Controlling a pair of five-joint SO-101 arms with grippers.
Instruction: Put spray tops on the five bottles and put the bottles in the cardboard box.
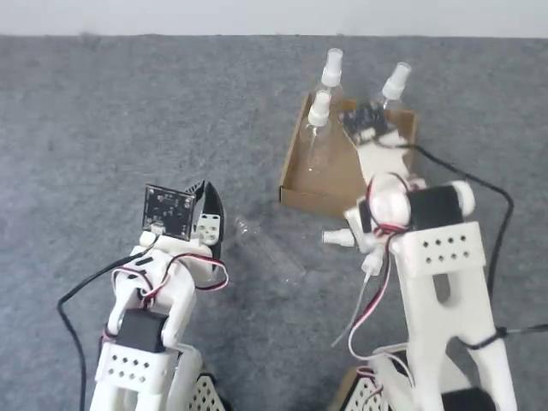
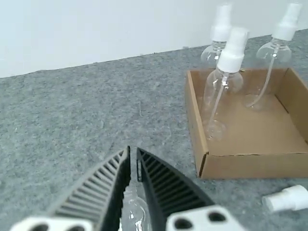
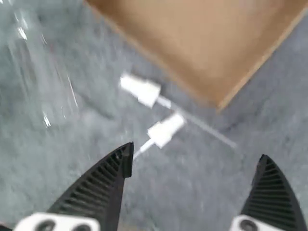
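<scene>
The cardboard box point(image 1: 310, 198) lies at the back of the table, also seen in the left wrist view point(image 2: 250, 166). Two clear bottles with white spray tops point(image 1: 317, 128) point(image 1: 396, 86) stand in it. A third capped bottle point(image 1: 330, 79) stands at its far edge, inside or just behind I cannot tell. An uncapped clear bottle point(image 1: 272, 248) lies on the carpet. Beside it my left gripper point(image 1: 208, 193) point(image 2: 133, 150) hovers, fingers almost together, the bottle glinting through the slit. Two loose spray tops point(image 3: 142, 90) point(image 3: 166, 129) lie near the box corner. Above them my right gripper point(image 3: 195, 154) is open wide.
Grey carpet covers the table, with free room to the left of the box point(image 3: 202, 43) and at the back left. The right arm's body point(image 1: 437, 248) rises over the box's near right corner. Cables hang beside both arms.
</scene>
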